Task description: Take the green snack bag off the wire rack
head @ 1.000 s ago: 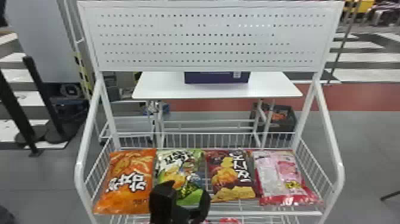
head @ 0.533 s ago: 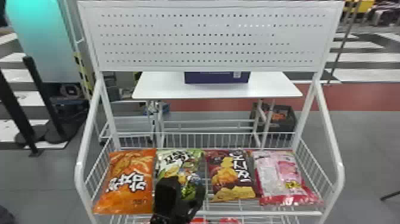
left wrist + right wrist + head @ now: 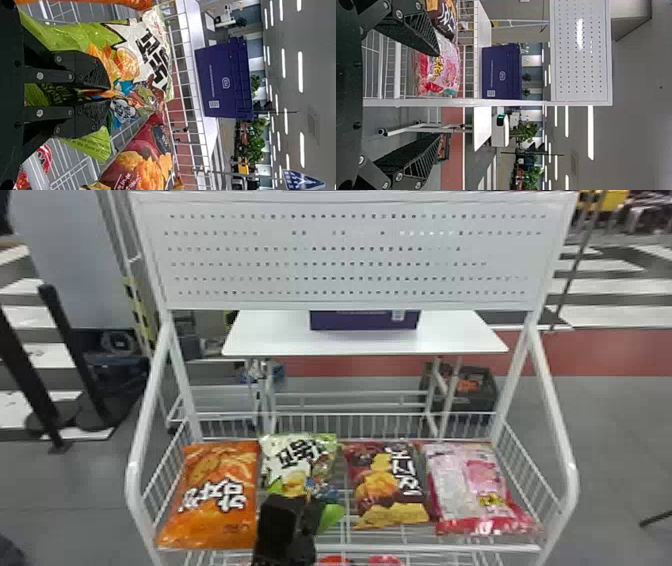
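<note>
Left black two-fingered gripper (image 3: 110, 94) pinches glossy green-and-white snack bag (image 3: 77, 35), so ease it straight up off white wire rack (image 3: 430, 548), right black gripper (image 3: 440, 95) wide.

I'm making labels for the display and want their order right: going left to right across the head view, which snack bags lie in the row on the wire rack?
Orange snack bag → green snack bag → dark red and brown snack bag → pink snack bag.

grey floor (image 3: 615, 430) | red floor band (image 3: 600, 352) | white table (image 3: 270, 337) | black posts (image 3: 75, 352) at left | ceiling light strips (image 3: 300, 71)
</note>
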